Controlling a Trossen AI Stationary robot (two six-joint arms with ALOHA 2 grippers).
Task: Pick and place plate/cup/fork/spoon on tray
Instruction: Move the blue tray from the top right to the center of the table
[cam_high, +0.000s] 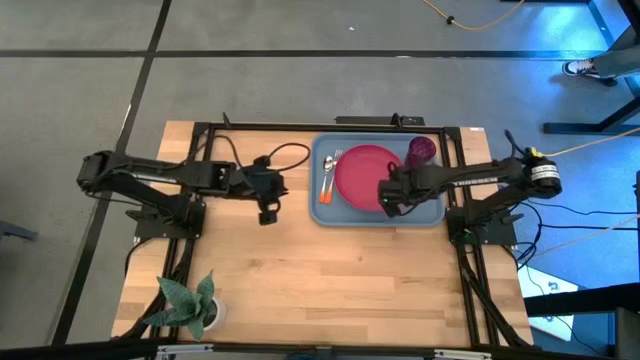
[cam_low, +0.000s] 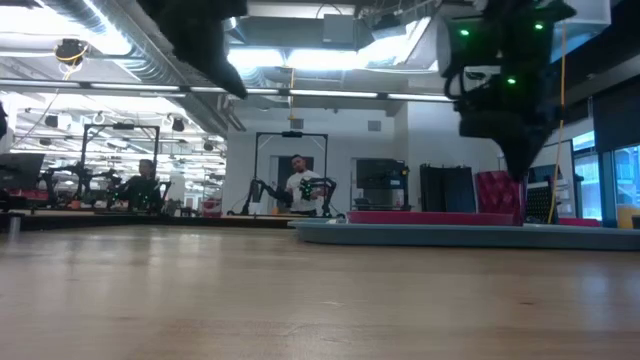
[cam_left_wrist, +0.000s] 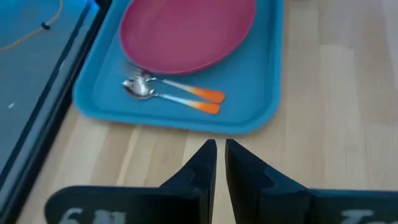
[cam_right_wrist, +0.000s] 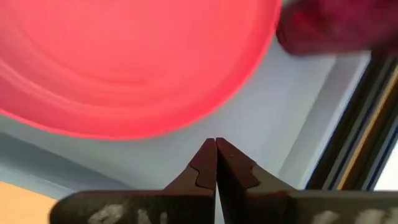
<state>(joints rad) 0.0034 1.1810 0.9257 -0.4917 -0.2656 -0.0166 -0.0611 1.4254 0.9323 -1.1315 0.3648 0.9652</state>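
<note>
With plate (cam_high: 362, 176), cup (cam_high: 421, 151), fork (cam_high: 333, 172) and spoon (cam_high: 324, 177) all lying on the tray (cam_high: 432, 213), the empty, closed right pincer (cam_high: 385, 203) is hovering over the plate's near rim, well clear of it, while the left pincer (cam_high: 268, 213), nearly closed and empty, is moving over the counter (cam_high: 320, 280).

A robotics lab with several work stations.

The wooden table (cam_high: 320, 270) stood on a grey floor (cam_high: 80, 90) crossed by dark lines, with loose cables (cam_high: 470, 18) lying about. Beyond it, the room was open-plan, with exposed ceiling ducts (cam_low: 120, 40), strip lights, another robot rig in a black frame (cam_low: 290, 170), and people (cam_low: 300, 185) at distant benches.
</note>
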